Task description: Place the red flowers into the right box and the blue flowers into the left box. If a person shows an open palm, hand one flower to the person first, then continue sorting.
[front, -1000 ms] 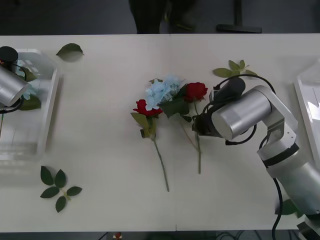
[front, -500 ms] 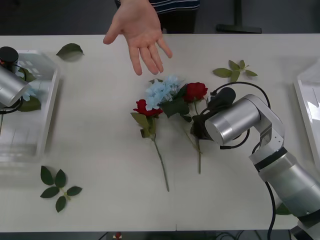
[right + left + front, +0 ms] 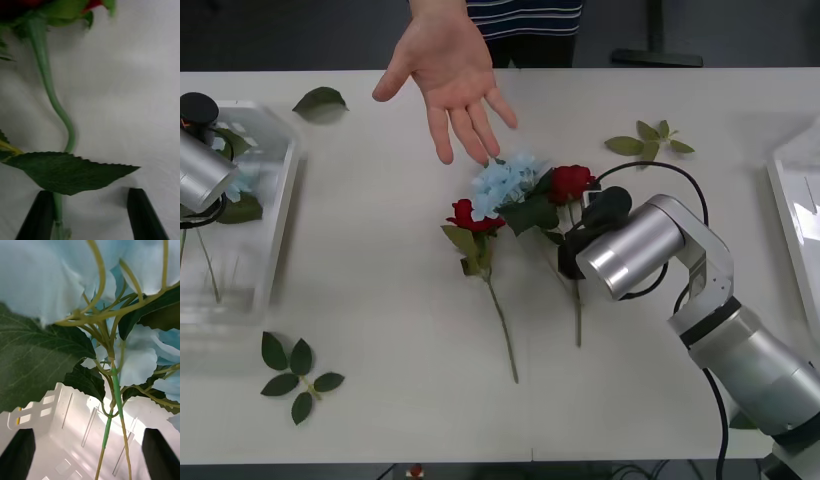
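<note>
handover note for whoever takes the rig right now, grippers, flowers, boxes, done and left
Right gripper: open, low at the table, its fingers astride the stem of the right-hand red rose in the middle pile.
Left gripper: open over the left box, blue flowers right before it.
A person's open palm is held out over the far side of the table.
Middle pile: two red roses, the other on the left, and one blue flower.
Right box at the right edge.
Done: some blue in the left box.
Left: hand one flower to the palm first, then sort the pile.
</note>
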Tool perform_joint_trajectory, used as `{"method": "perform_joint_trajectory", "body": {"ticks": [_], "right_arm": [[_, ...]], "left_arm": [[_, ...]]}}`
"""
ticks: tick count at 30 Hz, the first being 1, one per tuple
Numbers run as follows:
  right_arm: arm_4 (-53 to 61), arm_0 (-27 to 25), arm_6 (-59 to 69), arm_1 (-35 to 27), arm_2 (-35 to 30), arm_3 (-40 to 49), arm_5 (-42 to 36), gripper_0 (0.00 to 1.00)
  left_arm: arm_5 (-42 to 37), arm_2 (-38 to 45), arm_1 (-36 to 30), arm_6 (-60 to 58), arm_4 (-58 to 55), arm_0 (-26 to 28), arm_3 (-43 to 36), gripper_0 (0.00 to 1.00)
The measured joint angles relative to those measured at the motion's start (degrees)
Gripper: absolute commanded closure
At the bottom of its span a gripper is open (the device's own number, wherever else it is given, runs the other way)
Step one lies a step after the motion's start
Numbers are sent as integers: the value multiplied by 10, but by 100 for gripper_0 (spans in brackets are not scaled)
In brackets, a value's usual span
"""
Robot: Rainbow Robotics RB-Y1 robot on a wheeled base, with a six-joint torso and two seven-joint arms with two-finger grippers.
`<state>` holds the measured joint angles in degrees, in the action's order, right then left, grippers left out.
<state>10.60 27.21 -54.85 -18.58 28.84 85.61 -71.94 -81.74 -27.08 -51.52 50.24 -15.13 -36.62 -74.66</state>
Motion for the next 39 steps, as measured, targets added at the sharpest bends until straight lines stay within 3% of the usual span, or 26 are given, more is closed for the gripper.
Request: {"method": "perform_joint_trajectory", "body": {"ticks": [19,24,34,39], "right_arm": [[2,21,-1,3,-2,-22,11,100],[53,21,-23,-16,-59,11,-102,100],[234,28,-38,-97,-248,256,-381,100],[345,50,-57,-139,-333,340,-379,100]], "left_arm": [[-62,0,0,20,-36,2,-53,0],[-96,0,0,25,-54,2,-93,0],[-97,0,0,26,-55,2,-101,0],[-97,0,0,26,-55,2,-101,0]]}}
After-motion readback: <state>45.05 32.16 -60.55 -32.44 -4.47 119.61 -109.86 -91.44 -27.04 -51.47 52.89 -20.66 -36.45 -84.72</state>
